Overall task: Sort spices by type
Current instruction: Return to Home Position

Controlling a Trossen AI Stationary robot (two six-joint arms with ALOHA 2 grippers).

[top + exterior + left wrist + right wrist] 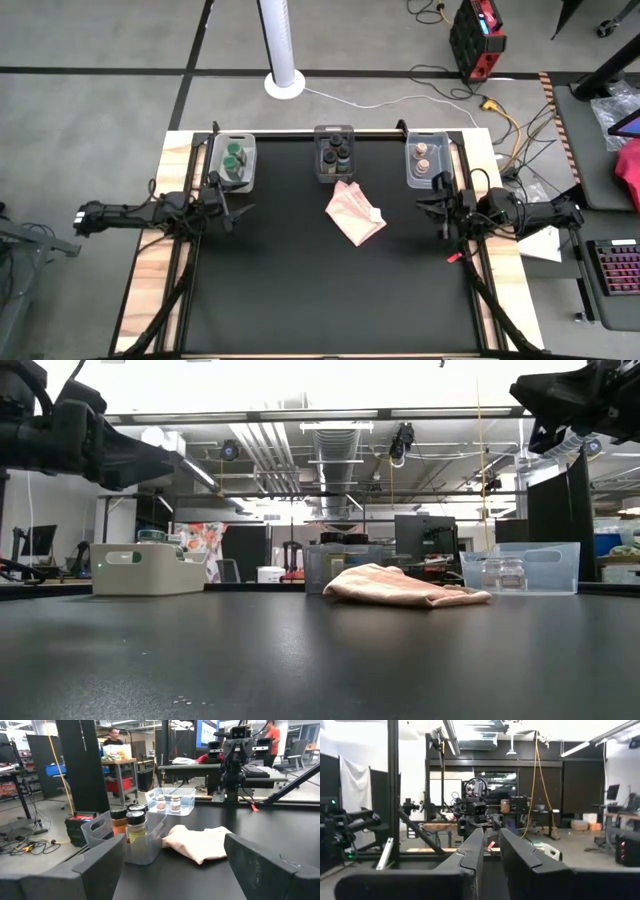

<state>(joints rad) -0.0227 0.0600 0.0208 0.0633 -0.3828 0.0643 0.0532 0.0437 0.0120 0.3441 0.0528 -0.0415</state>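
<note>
Three bins stand along the table's far edge. The left bin [232, 160] holds green-lidded spice jars [233, 155], the middle bin [333, 152] dark-lidded jars [135, 820], and the right bin [422, 158] tan-lidded jars [167, 802]. A pink cloth [355, 213] lies crumpled on the black mat in front of the middle bin. My left gripper [175, 855] hovers level at the table's left edge, open and empty. My right gripper [491, 837] hovers at the right edge, its fingers shut but for a narrow slit, with nothing between them.
The black mat [330, 290] stretches bare toward the near edge. Wooden strips [150, 290] border the table at left and right. Beyond the far edge are a white pole base [285, 82] and a red box [478, 38]. A person [115, 735] stands far off in the room.
</note>
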